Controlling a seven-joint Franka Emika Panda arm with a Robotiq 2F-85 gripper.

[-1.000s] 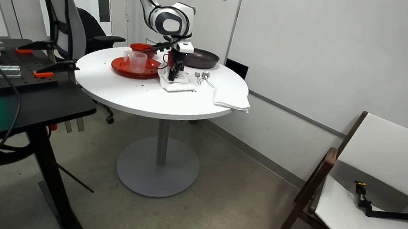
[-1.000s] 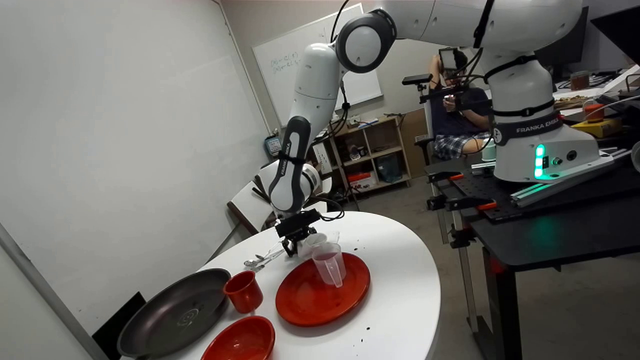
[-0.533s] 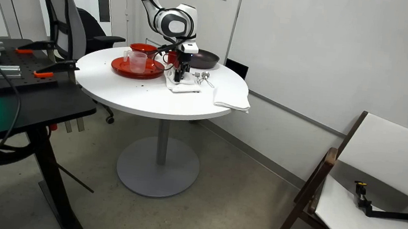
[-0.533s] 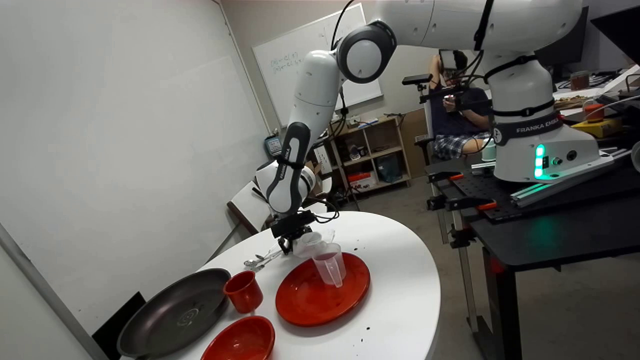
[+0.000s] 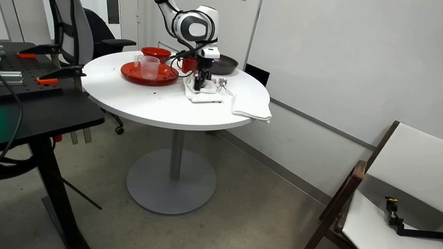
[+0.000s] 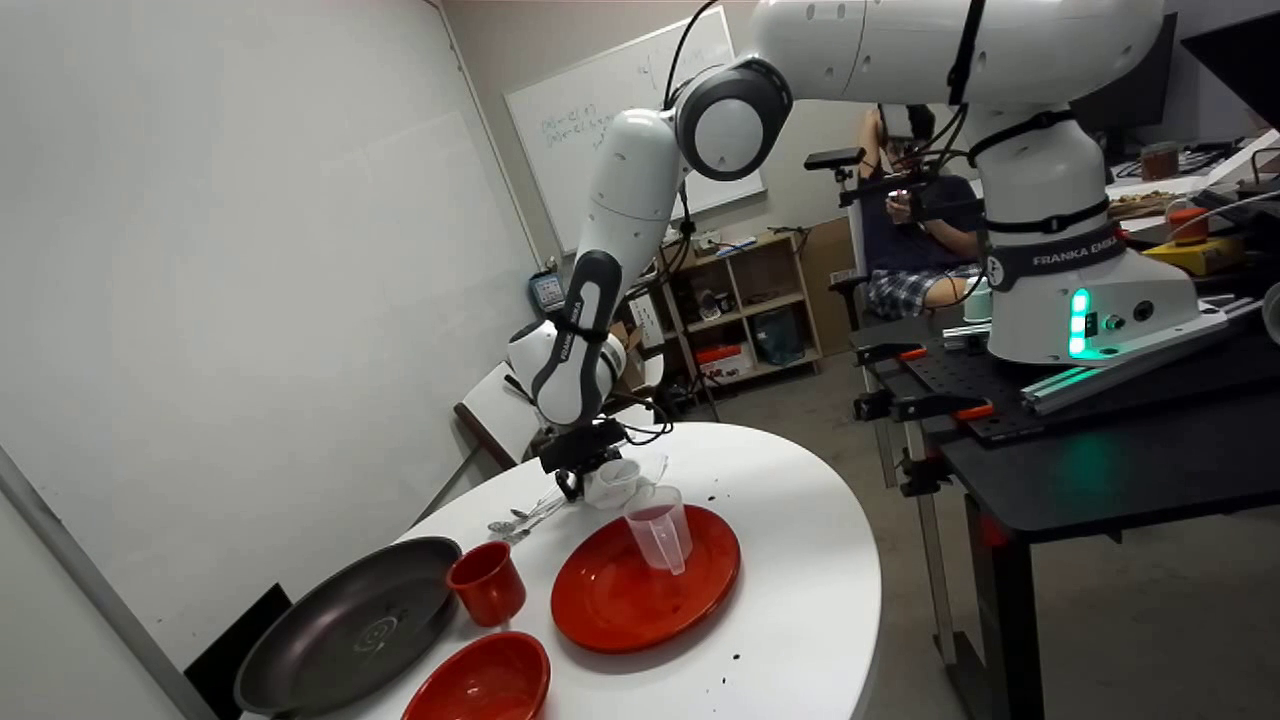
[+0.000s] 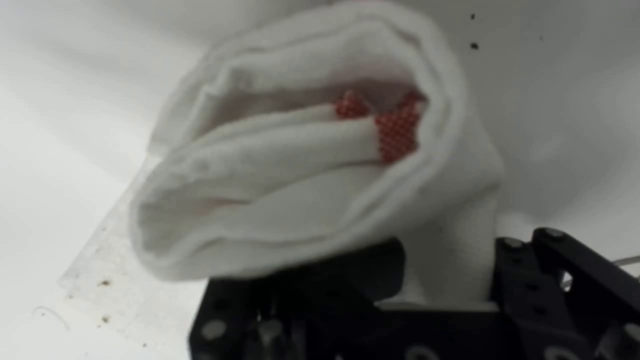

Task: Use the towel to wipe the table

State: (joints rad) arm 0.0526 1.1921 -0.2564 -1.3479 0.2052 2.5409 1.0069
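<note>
Table (image 5: 162, 104) on grey floor (image 5: 245, 212) near pale wall (image 5: 357, 64), dark specks (image 6: 736, 657) on top, gripper (image 5: 200, 84) apparently clamped on towel (image 7: 310, 145).

The hand (image 5: 199, 86) and the towel (image 5: 206, 97) now sit farther from the red plate (image 5: 130, 74) and nearer the folded white cloth (image 5: 251, 107) on the worktop (image 5: 126, 101). In an exterior view more of the red mug (image 5: 189, 64) shows; the metal utensils (image 5: 222, 82) show less, apparently hidden behind towel or hand.
</note>
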